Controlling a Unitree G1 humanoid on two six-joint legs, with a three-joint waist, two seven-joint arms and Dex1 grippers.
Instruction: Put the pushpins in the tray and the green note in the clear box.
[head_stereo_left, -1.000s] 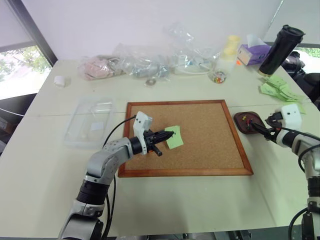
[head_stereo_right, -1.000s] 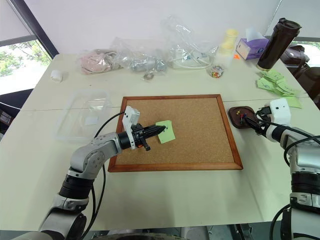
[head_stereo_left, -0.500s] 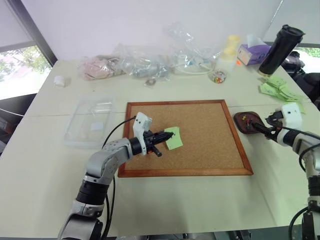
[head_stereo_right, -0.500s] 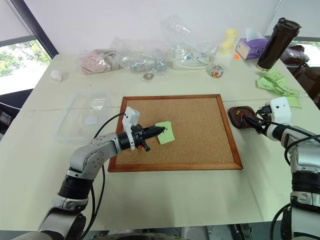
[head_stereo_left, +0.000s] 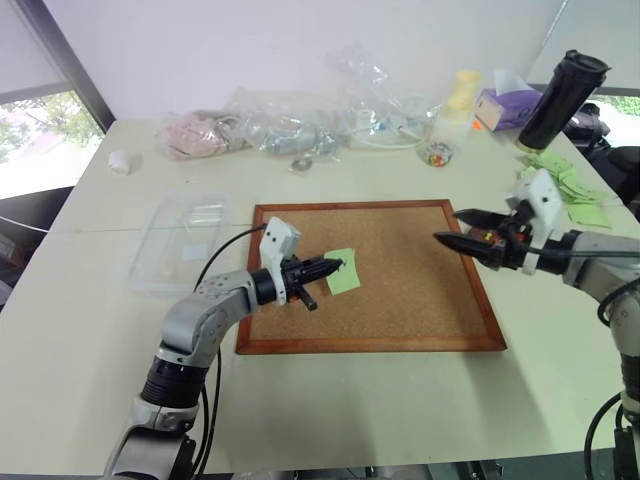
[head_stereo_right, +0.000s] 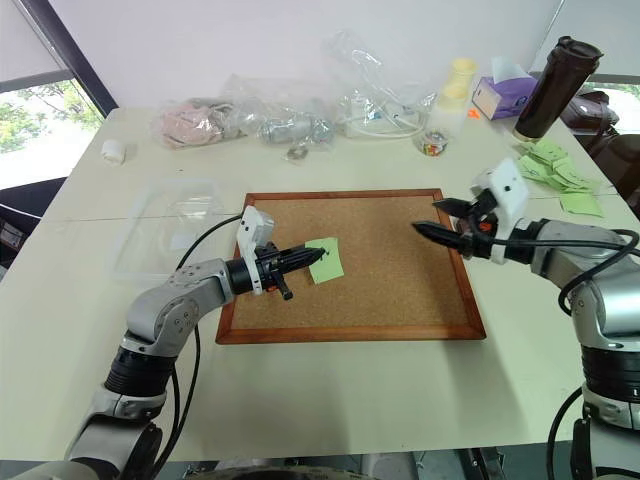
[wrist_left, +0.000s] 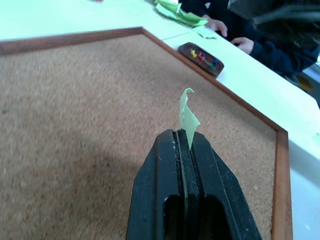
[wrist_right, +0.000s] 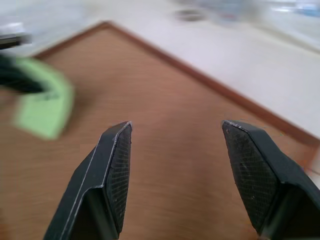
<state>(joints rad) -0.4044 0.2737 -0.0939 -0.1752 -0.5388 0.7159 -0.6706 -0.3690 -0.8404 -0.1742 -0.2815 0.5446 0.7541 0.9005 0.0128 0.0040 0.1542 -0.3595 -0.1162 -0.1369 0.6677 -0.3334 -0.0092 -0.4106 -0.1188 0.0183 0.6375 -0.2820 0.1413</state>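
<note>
Pushpins (wrist_left: 206, 57) sit in the tray (wrist_left: 186, 48); left gripper (head_stereo_left: 337, 266) pinches green note (head_stereo_left: 343, 277), right gripper (head_stereo_left: 452, 226) spread.

Cream table (head_stereo_left: 90, 330) against a plain white wall (head_stereo_left: 250, 40), daylit window (head_stereo_left: 40, 140) with dark frame at left

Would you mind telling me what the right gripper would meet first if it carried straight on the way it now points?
Most likely the corkboard. The right gripper is open above the corkboard and aims across it past the note; depth is unclear, so it could clear the cork.
</note>
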